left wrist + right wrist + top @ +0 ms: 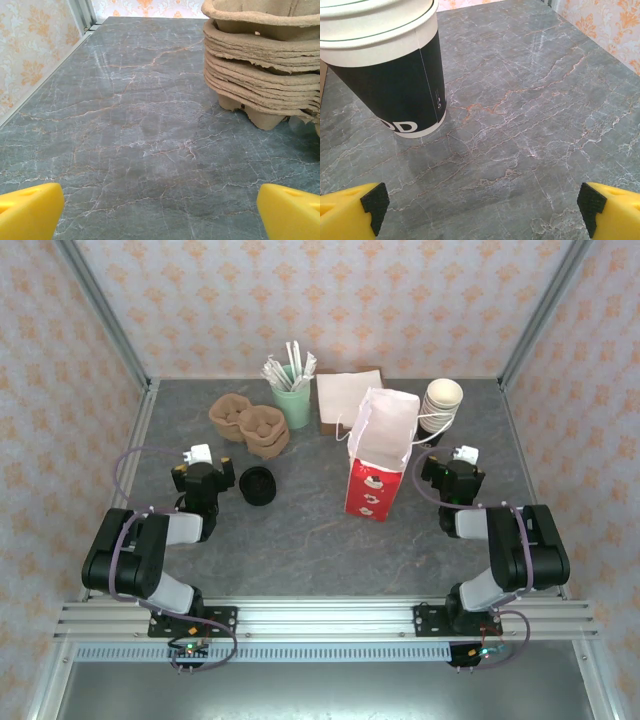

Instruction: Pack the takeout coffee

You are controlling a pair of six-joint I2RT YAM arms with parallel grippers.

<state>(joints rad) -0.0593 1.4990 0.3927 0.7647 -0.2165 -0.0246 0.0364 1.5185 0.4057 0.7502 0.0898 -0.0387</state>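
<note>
Grey marbled desk [300, 530], patterned walls around. Found the takeout coffee [258, 485] upright and lidded at nine o'clock of the paper bag [378, 455], three o'clock of the left claw [160, 220]. Found left claw and right claw [480, 210] gaping wide, empty. Judged best: grip the cup below its lid, keep level, lower straight into the bag's open mouth. Saw nothing inside the bag; noted straws in the mint cup [293, 405].

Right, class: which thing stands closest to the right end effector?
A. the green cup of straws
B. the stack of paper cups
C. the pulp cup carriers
B: the stack of paper cups stands just ahead of the right end effector in its wrist view.
</note>
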